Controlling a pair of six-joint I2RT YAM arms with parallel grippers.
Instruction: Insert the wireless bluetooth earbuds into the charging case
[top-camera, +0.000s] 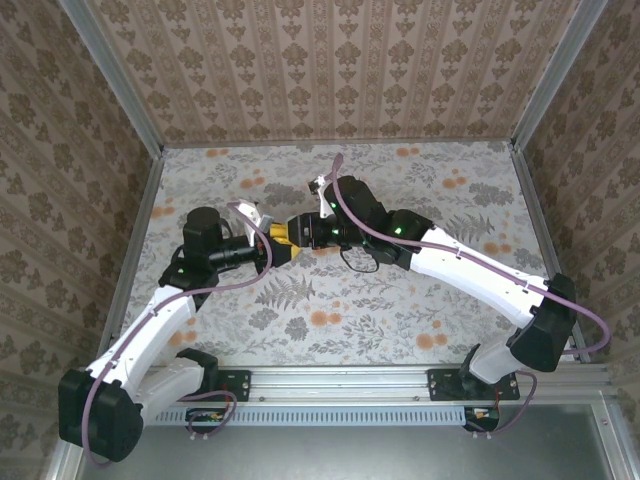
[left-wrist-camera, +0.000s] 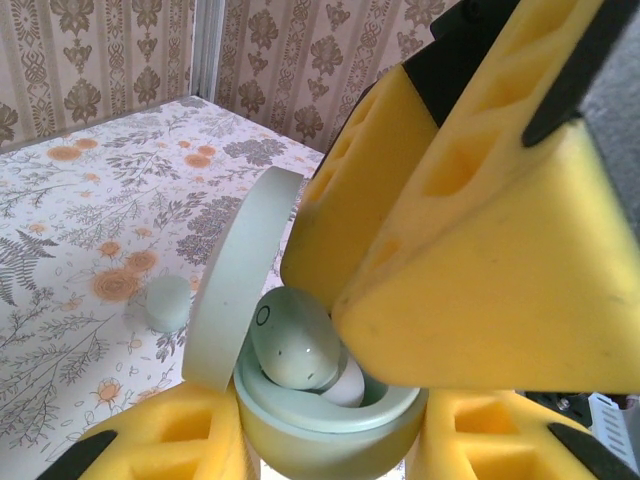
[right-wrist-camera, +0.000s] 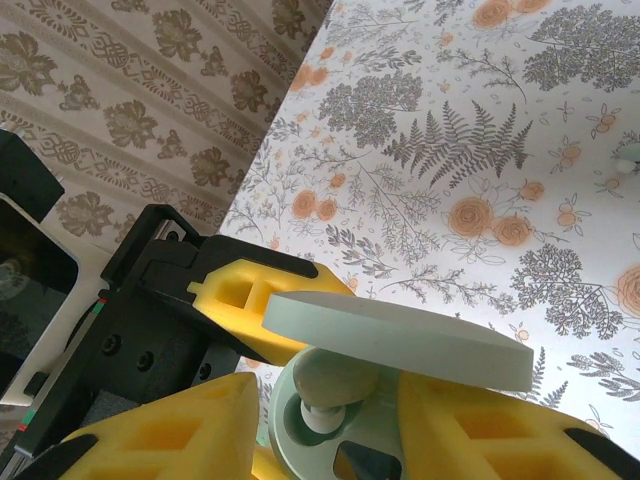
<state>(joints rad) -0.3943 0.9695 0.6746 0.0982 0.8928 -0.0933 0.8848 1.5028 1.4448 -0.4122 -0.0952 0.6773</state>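
L gripper (left-wrist-camera: 325, 458) clamps pale-green round plastic charging case (left-wrist-camera: 300, 412), lid open. R gripper (right-wrist-camera: 330, 432) fingers straddle pale-green earbud (left-wrist-camera: 295, 342) inside; you can't tell grip. 2nd earbud (left-wrist-camera: 168, 303) lies nearby on floral table (left-wrist-camera: 80, 220).

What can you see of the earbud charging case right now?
The pale mint-green round plastic charging case looks smooth and matte. Its flat disc lid is hinged open, standing up at one side. The base is clamped between the left gripper's yellow foam fingers. One matching green earbud sits in the base, with the right gripper's yellow foam fingers close over it.
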